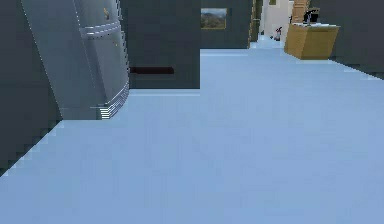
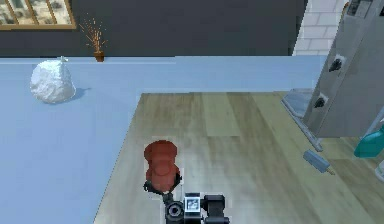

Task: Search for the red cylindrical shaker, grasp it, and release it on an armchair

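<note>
Forward view: a pale blue floor runs ahead to a dark wall. A tall grey refrigerator stands on the left. A small framed picture hangs on the far wall, and a wooden desk stands at the upper right beside a bright doorway.

Arm side view: near the bottom edge, the pincer holds the red cylindrical shaker, which hangs upright at its far end above a wooden surface. Farther out on the blue floor, a white sack lies at the left, with a potted dry plant against the dark wall and a framed window at the top left corner. A grey structure rises at the right.
</note>
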